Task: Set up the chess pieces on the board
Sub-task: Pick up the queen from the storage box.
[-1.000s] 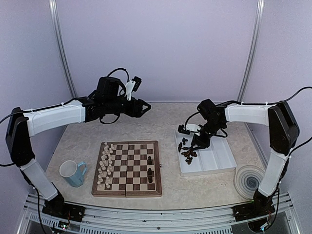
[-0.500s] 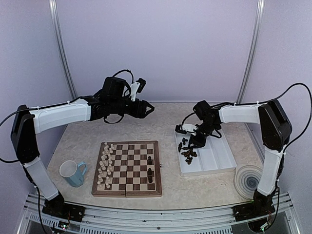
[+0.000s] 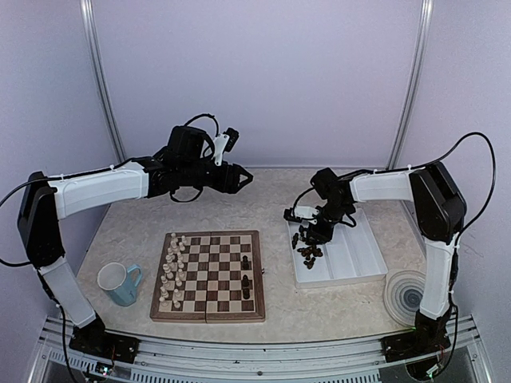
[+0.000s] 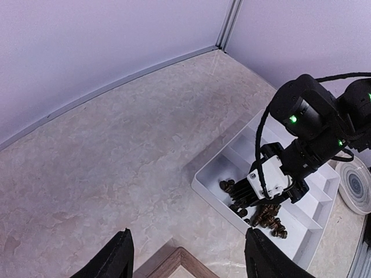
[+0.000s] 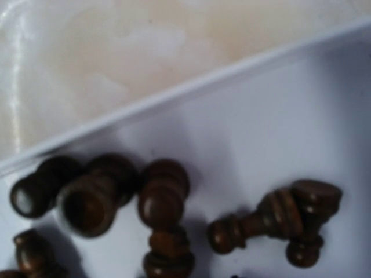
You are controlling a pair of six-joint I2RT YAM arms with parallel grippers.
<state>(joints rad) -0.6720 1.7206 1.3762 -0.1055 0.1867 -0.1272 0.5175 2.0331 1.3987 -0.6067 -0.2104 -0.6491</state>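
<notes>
Pale marbled table [image 3: 120,231], lilac walls on all sides. Nearest me, a light blue mug [image 3: 120,283] stands on the left, just beside the board [image 3: 214,275], which lies flat at the near middle of the table. Cream figures [image 3: 172,271] crowd the board's left side; a few dark chess pieces [image 3: 246,283] stand upright along its right side. Right of the board and apart from it sits the white tray [image 3: 351,259], with a ridged round disc [image 3: 407,294] near its near-right corner. Most of the dark pieces lie heaped at the tray's left end; my right wrist view shows them tipped on their sides close to the tray wall. Right end effector [image 3: 313,233] is down over that heap; I cannot tell whether it is spread or pinching a piece. Farther back, left end effector [image 3: 243,179] hangs in the air beyond the board, fingers spread wide, nothing between them.
</notes>
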